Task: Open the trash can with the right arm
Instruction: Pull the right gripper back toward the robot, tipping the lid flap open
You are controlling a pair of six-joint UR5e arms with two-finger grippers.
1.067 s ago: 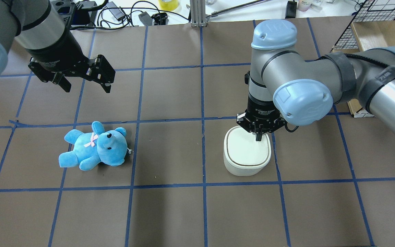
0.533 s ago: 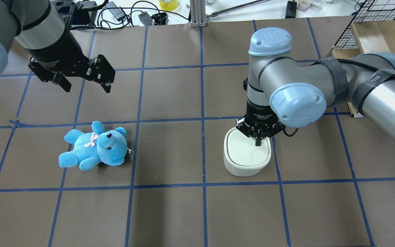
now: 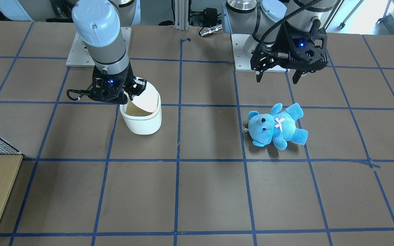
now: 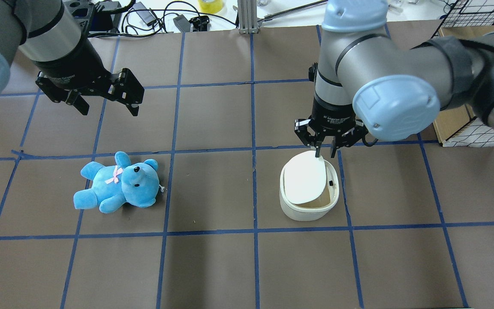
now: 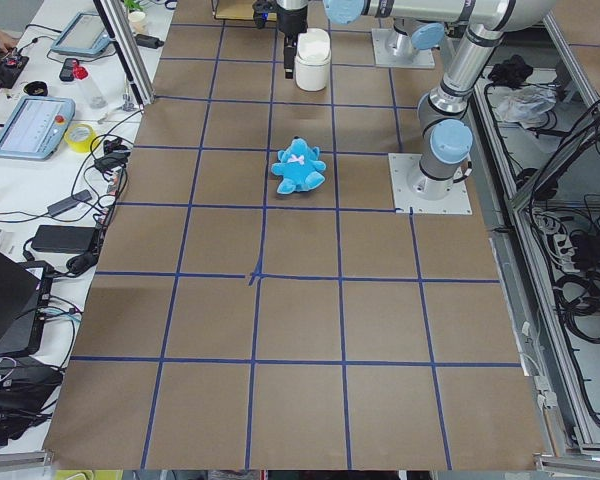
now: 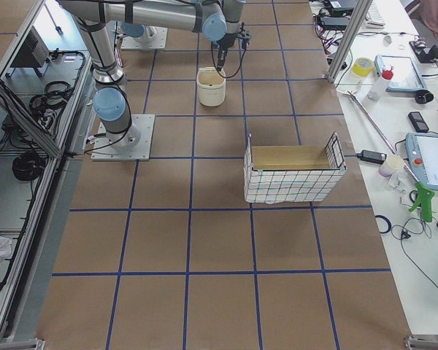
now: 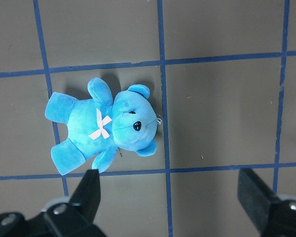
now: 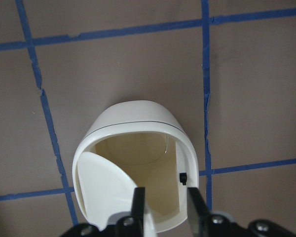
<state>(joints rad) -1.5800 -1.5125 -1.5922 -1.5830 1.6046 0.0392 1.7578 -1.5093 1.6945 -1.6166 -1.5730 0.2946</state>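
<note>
The white trash can stands right of the table's middle; it also shows in the front view and the right wrist view. Its lid is swung up and tilted, and the cream inside shows. My right gripper hangs just above the can's back rim, beside the lid's raised edge. Its jaws are a little apart with nothing between them, as the right wrist view shows. My left gripper is open and empty, high above the blue teddy bear.
A wire basket with a wooden box stands at the back right, close to my right arm's forearm; it also shows in the right side view. Cables and gear lie beyond the table's far edge.
My right gripper has risen off the lid and drawn back toward the can's rear rim, its jaws parting slightly. The lid, flat before, now stands tilted open. The left arm and teddy have not moved.
</note>
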